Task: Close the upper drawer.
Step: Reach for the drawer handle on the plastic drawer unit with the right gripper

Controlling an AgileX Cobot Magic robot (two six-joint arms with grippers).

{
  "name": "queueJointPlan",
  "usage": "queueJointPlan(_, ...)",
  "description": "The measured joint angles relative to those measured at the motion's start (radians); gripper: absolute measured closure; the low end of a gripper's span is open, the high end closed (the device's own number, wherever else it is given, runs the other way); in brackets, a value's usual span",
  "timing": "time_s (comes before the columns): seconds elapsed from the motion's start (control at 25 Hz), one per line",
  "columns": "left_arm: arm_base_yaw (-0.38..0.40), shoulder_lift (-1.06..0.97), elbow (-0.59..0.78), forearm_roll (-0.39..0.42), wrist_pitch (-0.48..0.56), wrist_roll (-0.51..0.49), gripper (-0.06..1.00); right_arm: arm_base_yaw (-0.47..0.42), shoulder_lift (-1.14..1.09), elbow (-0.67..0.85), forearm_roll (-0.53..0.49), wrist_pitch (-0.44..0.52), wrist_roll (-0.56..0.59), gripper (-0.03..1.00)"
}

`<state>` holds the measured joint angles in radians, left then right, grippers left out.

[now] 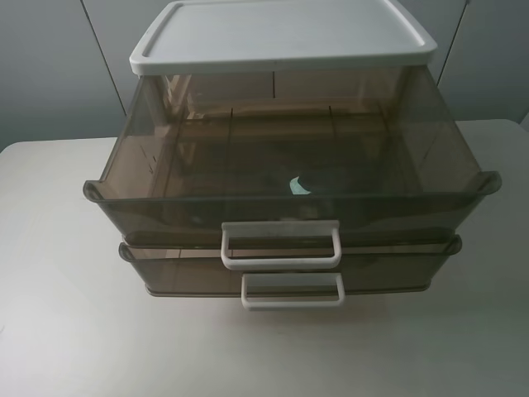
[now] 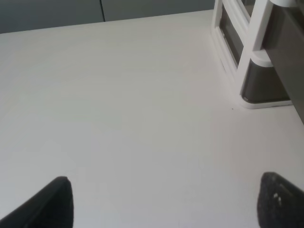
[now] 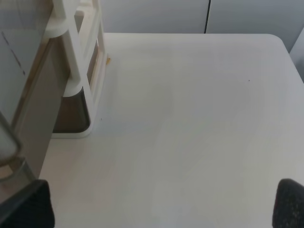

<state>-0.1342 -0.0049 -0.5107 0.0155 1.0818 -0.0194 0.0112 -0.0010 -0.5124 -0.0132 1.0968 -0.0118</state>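
The upper drawer (image 1: 289,178) is smoky-brown and translucent, and it stands pulled far out from under the white lid (image 1: 281,33). Its white loop handle (image 1: 281,246) faces the front. Neither gripper shows in the exterior high view. In the left wrist view my left gripper (image 2: 166,204) is open and empty over bare table, with the unit's white frame (image 2: 251,52) off to one side. In the right wrist view my right gripper (image 3: 161,209) is open and empty, with the unit's corner (image 3: 78,90) beside it. Both grippers are apart from the drawer.
The lower drawer (image 1: 190,277) sits slightly out, its white handle (image 1: 293,291) just below the upper one. A small pale crescent (image 1: 299,185) shows inside the upper drawer. The unit stands on a white table (image 1: 66,314) with grey panels behind.
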Motion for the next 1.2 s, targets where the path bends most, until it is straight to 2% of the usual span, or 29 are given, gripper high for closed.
queueJointPlan(1.0, 0.0, 0.0, 0.0, 0.0, 0.0, 0.0, 0.2, 0.0, 0.0, 0.0, -0.002, 0.0, -0.007, 0.27)
queueJointPlan(1.2, 0.0, 0.0, 0.0, 0.0, 0.0, 0.0, 0.2, 0.0, 0.0, 0.0, -0.081, -0.011, -0.011, 0.27)
